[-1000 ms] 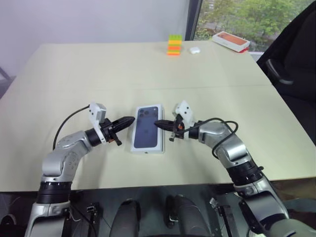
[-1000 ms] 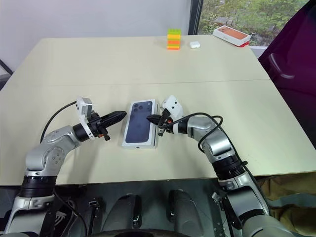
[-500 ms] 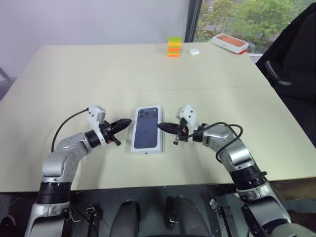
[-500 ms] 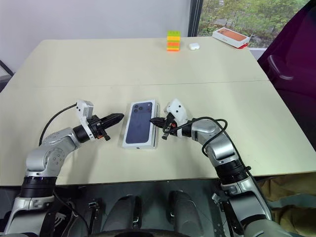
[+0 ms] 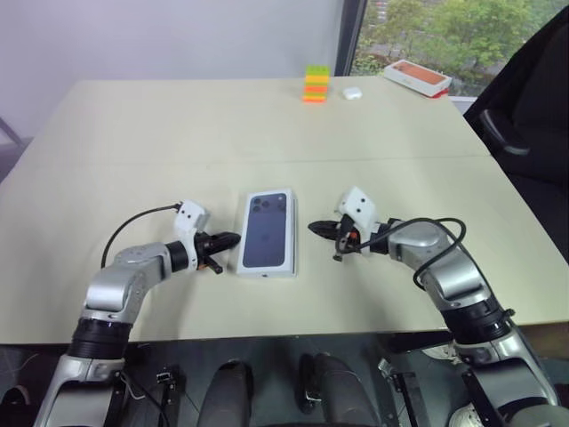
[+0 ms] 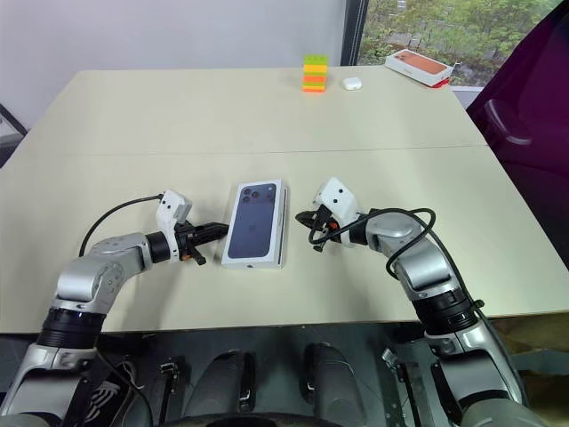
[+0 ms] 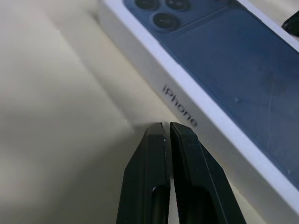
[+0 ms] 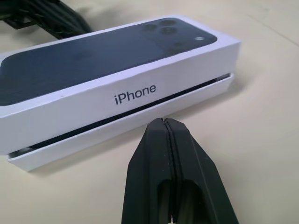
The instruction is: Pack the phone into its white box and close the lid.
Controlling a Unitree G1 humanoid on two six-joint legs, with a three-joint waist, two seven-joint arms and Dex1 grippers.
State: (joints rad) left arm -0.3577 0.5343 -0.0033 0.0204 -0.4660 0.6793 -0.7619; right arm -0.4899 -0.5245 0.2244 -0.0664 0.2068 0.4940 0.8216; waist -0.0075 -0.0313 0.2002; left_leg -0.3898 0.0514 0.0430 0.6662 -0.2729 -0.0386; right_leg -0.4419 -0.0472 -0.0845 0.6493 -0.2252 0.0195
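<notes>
**Lid on but not fully seated; both pincers standing off empty**

The lid (image 5: 267, 230) is lying over the white box (image 8: 140, 120) near the middle of the pale bench (image 5: 133, 133). The right wrist view is showing a dark gap running along the side between lid skirt and tray edge, so the closing step is judged to be nearly done but still wanting a final press. The phone itself is not showing; it is presumably sitting inside, though that cannot be confirmed.

The left pincer (image 5: 229, 238) is hovering just beside the box's left long side, its two black fingers (image 7: 156, 154) pressed together on nothing. The right pincer (image 5: 316, 228) is hanging a little apart from the right long side, likewise closed and empty.

Next move, as judged: bringing a closed tip down on the lid's top and pressing evenly until the gap is closing, while the other pincer is steadying the tray against sliding.

Materials: the lid is smooth white cardboard, rectangular with crisp corners, its top carrying a glossy dark blue phone print with camera lenses and grey lettering on the skirt. The tray's lip is jutting out slightly below. The bench surface is looking matte and slippery, so a sideways push is likely to shift the whole box.
</notes>
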